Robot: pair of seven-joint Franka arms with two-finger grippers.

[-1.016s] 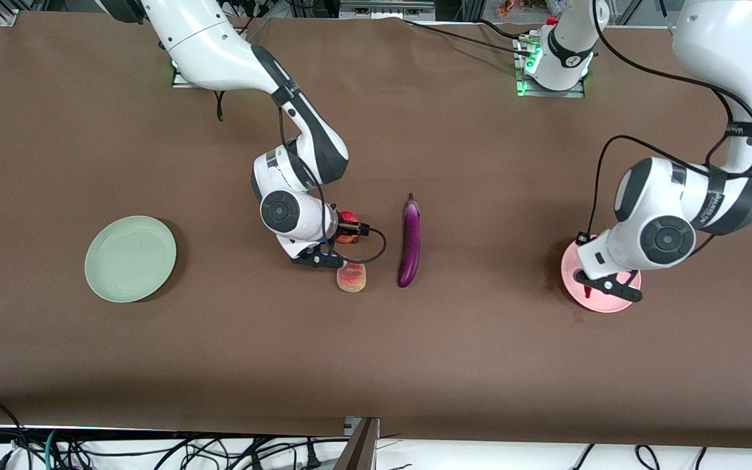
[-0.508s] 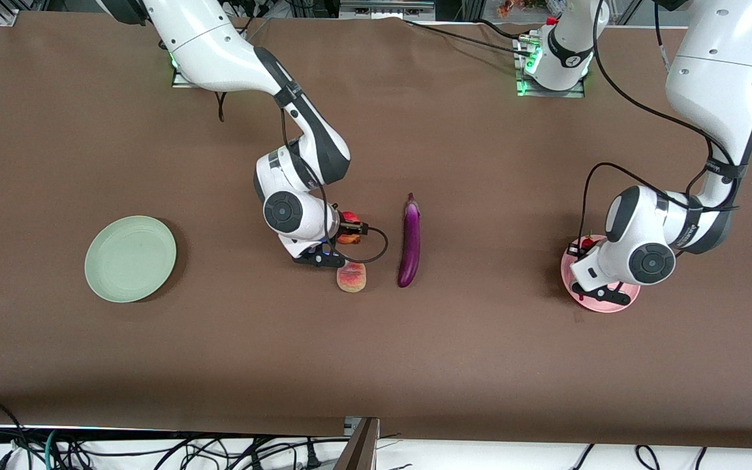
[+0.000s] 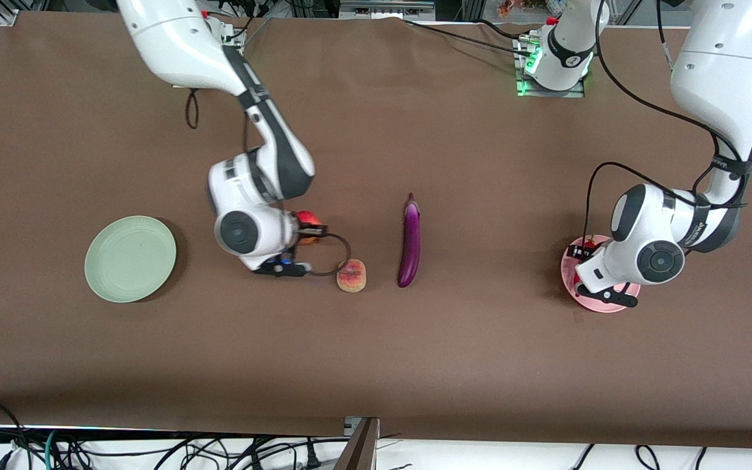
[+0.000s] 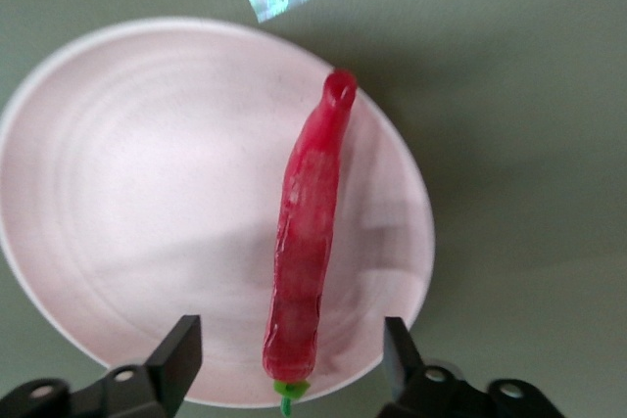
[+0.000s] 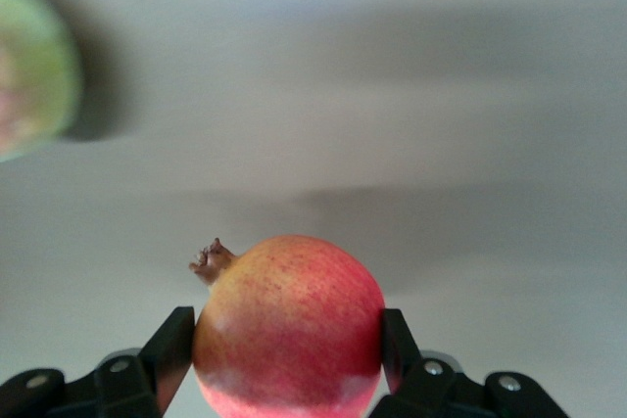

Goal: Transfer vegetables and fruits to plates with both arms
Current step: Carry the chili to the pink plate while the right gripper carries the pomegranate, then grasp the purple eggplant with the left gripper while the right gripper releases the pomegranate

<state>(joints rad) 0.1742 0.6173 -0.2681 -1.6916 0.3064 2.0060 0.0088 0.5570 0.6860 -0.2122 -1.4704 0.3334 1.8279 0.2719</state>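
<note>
The right arm has lifted the round red pomegranate with a yellow blush (image 5: pixel 289 325) off the brown table (image 3: pixel 480 365) and carried it toward the pale green round plate (image 3: pixel 130 258) since a second ago. The right gripper (image 5: pixel 284 359) pinches the pomegranate between its fingers, above bare table between that plate and the flattish pink-orange peach (image 3: pixel 352 275). By the look of it, the fruit is partway to the green plate.

At the left arm's end of the table, the left gripper (image 4: pixel 284 359) has dropped low over the pale pink round plate (image 4: pixel 118 193) and now hangs there with its fingers spread apart. The curved red chili pepper with a green stem (image 4: pixel 309 232) lies on the plate between them, let go. That vegetable looks delivered.

Counted: two plates, one green and still bare, one pink. Two fruits, the pomegranate in the air and the peach on the table. Two vegetables, the chili and a long glossy purple eggplant (image 3: pixel 409 241), which lies on the table just beside the peach, toward the left arm's end.
</note>
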